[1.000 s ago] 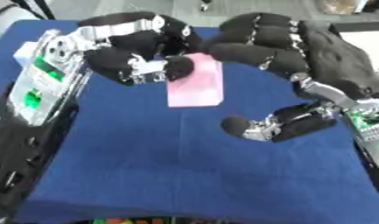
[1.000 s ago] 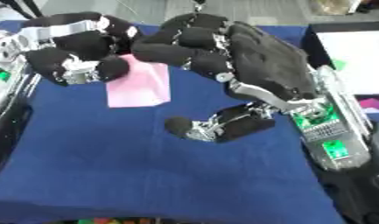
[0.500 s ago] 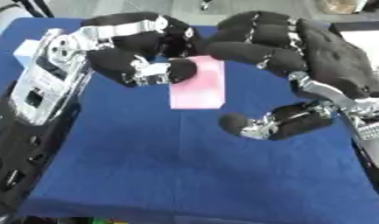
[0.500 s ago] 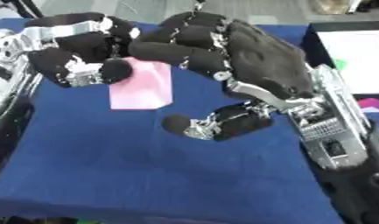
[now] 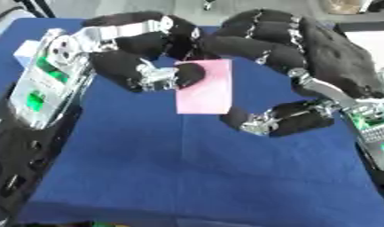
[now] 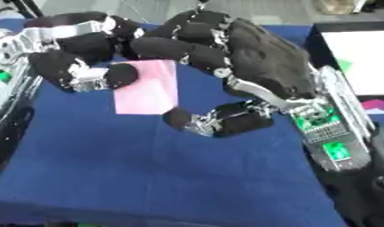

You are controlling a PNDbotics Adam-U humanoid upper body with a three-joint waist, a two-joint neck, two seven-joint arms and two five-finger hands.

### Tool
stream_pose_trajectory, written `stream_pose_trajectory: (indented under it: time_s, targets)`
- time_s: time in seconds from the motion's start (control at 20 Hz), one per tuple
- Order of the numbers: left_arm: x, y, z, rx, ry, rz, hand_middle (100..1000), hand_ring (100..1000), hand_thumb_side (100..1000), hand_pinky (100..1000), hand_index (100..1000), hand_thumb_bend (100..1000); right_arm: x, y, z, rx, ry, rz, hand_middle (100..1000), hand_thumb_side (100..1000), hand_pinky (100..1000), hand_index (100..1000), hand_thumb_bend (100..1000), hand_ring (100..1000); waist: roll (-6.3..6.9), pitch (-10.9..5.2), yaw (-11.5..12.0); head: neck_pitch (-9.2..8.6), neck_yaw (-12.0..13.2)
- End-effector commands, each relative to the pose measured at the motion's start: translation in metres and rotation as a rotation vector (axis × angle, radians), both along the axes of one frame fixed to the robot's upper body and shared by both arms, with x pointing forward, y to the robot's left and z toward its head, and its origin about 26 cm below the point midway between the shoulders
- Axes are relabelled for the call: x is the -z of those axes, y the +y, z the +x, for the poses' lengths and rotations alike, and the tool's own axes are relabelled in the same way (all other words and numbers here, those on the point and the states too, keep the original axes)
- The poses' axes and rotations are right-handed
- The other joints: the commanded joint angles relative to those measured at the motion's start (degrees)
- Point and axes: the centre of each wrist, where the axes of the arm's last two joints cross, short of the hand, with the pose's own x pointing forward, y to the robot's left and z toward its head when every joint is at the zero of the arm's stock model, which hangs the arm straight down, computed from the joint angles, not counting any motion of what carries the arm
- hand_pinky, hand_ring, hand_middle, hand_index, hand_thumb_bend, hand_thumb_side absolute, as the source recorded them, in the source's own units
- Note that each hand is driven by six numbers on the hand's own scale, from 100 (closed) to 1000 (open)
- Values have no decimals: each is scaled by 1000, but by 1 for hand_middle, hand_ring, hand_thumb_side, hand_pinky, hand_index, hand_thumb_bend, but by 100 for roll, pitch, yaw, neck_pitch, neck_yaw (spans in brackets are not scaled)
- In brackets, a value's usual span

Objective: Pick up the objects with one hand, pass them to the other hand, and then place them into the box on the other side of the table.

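Note:
A flat pink block (image 5: 204, 88) hangs above the blue table (image 5: 187, 177) between both hands. My left hand (image 5: 136, 66) comes in from the left and pinches the block's left edge between thumb and curled fingers. Reaching in from the right, my right hand (image 6: 256, 66) curls its fingers over the block's top edge. Its thumb (image 6: 218, 122) comes up from below, and the tip meets the block's lower right corner. The block's upper left corner is hidden behind my left hand.
A white box (image 6: 358, 53) with dark walls stands at the table's right side, something green and pink at its edge. A pale object (image 5: 28, 46) shows at the far left behind my left forearm. The near half of the blue cloth lies below the hands.
My right thumb has risen from below until it reaches the block's lower corner. Both hands and the block have kept their place over the table.

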Motion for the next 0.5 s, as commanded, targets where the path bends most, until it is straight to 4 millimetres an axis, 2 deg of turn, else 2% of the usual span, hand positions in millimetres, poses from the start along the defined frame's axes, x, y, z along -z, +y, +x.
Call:
stream_pose_trajectory:
  time_s: [0.05, 0.2, 0.5]
  targets:
    - [-9, -2, -4, 1, -41, -5, 416, 456, 499, 688, 693, 111, -8, 0, -4, 4, -30, 8, 802, 166, 803, 969, 275, 759, 10, -120, 1, 12, -11]
    - [-9, -2, -4, -3, -42, -8, 416, 456, 499, 688, 693, 112, -8, 0, -4, 11, -33, 8, 787, 154, 798, 966, 269, 747, 12, -125, -5, 10, -11]
    - [-7, -2, -2, -13, -34, -10, 419, 457, 499, 686, 694, 115, -8, 1, -4, 6, -28, 32, 664, 100, 783, 940, 228, 719, 18, -129, -19, 6, -4]
